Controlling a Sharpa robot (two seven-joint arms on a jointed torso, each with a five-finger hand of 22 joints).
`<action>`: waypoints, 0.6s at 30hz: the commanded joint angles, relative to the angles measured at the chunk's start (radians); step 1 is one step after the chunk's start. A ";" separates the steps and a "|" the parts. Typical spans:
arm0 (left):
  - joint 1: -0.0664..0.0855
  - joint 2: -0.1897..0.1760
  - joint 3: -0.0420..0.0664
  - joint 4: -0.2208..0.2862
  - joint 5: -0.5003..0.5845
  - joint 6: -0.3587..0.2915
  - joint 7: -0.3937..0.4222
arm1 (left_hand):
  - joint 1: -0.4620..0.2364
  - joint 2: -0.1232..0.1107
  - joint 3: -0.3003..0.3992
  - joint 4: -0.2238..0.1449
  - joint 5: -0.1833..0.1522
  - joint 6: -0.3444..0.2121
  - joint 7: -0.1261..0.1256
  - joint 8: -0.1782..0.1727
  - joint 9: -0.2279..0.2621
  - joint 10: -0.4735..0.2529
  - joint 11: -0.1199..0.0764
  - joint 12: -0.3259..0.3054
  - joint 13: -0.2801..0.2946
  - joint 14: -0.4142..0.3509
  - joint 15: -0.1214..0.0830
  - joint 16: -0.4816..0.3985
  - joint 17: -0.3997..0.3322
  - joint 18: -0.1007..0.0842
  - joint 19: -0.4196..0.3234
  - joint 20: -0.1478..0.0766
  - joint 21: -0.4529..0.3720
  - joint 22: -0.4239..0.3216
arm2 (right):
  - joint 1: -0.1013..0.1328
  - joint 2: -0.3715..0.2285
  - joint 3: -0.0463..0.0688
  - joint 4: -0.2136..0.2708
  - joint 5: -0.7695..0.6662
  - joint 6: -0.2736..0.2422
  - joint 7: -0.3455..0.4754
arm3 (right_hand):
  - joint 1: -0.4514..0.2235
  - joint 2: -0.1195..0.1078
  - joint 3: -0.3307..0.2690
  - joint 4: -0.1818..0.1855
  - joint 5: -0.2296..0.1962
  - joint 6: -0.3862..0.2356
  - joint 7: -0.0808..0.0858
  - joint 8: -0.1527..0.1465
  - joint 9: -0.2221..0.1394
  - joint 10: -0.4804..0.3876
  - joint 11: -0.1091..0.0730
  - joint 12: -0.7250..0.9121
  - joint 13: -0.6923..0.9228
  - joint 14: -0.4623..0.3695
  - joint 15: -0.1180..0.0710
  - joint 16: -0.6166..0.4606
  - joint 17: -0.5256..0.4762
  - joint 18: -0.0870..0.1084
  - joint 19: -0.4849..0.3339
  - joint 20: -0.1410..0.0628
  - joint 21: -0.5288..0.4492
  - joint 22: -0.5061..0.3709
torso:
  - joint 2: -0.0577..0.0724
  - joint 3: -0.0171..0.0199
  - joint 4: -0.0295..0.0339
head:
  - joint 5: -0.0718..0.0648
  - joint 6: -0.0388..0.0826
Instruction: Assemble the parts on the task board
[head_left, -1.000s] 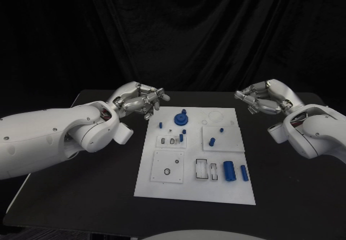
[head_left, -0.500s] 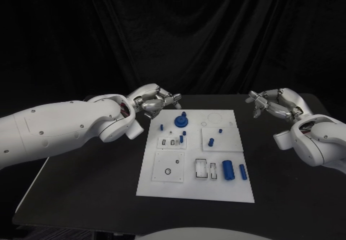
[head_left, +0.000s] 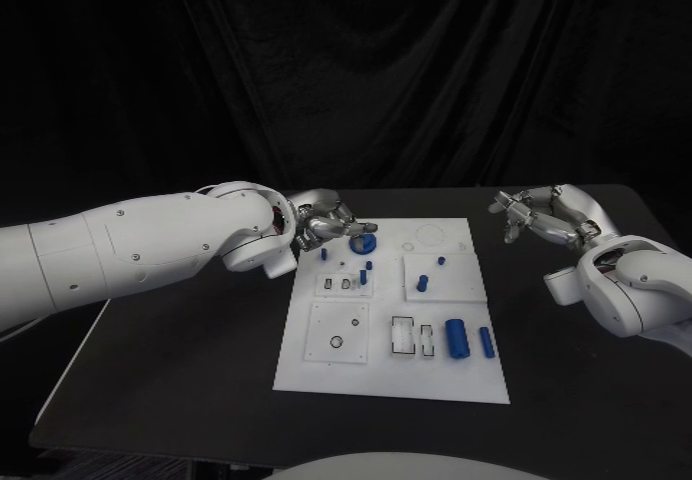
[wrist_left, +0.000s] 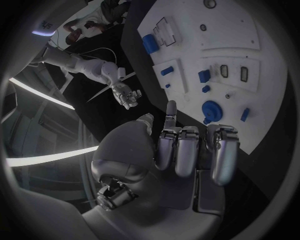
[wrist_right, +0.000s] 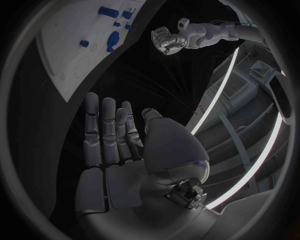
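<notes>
The white task board (head_left: 329, 372) lies mid-table, also seen in the wrist views (wrist_left: 269, 60) (wrist_right: 65, 47). A round blue part with a knob (head_left: 364, 240) (wrist_left: 211, 108) (wrist_right: 113, 39) stands near the board's back left corner. My left hand (head_left: 329, 222) (wrist_left: 187, 150) (wrist_right: 167, 39) hovers just left of it, fingers curled in, holding nothing. My right hand (head_left: 541, 214) (wrist_right: 109, 140) (wrist_left: 125, 92) hangs off the board's back right corner, its fingers straight and apart, with nothing in them.
One small blue piece sits in the left mid plate, and a peg (head_left: 441, 262) and a block (head_left: 424, 284) in the right one. Two blue cylinders (head_left: 457, 339) (head_left: 488, 343) lie at the front right, beside rectangular slots (head_left: 404, 337). Black table (head_left: 173, 380) surrounds the board.
My left hand has moved right and forward, from beyond the board's back left corner to right beside the round blue part. My right hand has drawn back to the right.
</notes>
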 joint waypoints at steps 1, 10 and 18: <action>-0.002 0.012 0.001 -0.006 -0.120 0.113 -0.208 | -0.001 -0.002 -0.012 0.005 -0.017 -0.017 -0.014 0.060 0.095 0.104 -0.016 0.003 0.262 0.104 -0.015 0.003 0.263 -0.006 0.059 -0.015 0.004 0.204 | -0.006 0.001 0.001 -0.005 -0.063 0.000 0.021 | 0.014 -0.003 0.000 -0.004 0.011 0.000 -0.009 0.006 0.001 0.010 0.000 0.004 -0.004 0.006 0.000 0.007 -0.003 0.011 0.011 0.000 -0.006 -0.001 | -0.001 0.0022 0.0004 | -0.003 -0.008; -0.003 0.045 0.001 -0.020 -0.141 0.151 -0.349 | -0.024 0.012 -0.033 0.000 -0.042 -0.057 -0.035 0.153 0.328 0.104 -0.036 0.003 0.262 0.104 -0.035 0.003 0.263 -0.001 0.047 -0.036 -0.006 0.185 | -0.013 0.003 0.001 -0.009 -0.129 -0.033 0.035 | 0.020 -0.010 -0.002 -0.004 0.023 0.000 -0.010 0.008 0.001 0.013 -0.001 0.005 -0.015 0.012 -0.001 0.008 -0.008 0.011 0.018 -0.002 -0.010 -0.003 | -0.005 0.0068 -0.0065 | -0.012 -0.031; -0.003 0.071 0.001 -0.003 -0.199 0.139 -0.387 | -0.004 0.015 -0.015 -0.020 -0.038 -0.080 -0.040 0.173 0.429 0.104 -0.042 0.003 0.262 0.104 -0.041 0.003 0.263 0.003 0.037 -0.042 -0.014 0.170 | -0.017 -0.001 0.001 -0.008 -0.151 -0.045 0.034 | 0.027 -0.013 -0.002 -0.004 0.032 0.003 -0.012 0.011 0.001 0.016 -0.003 0.006 -0.024 0.016 -0.003 0.010 -0.012 0.011 0.025 -0.003 -0.012 -0.004 | 0.000 0.0018 -0.0031 | -0.007 -0.041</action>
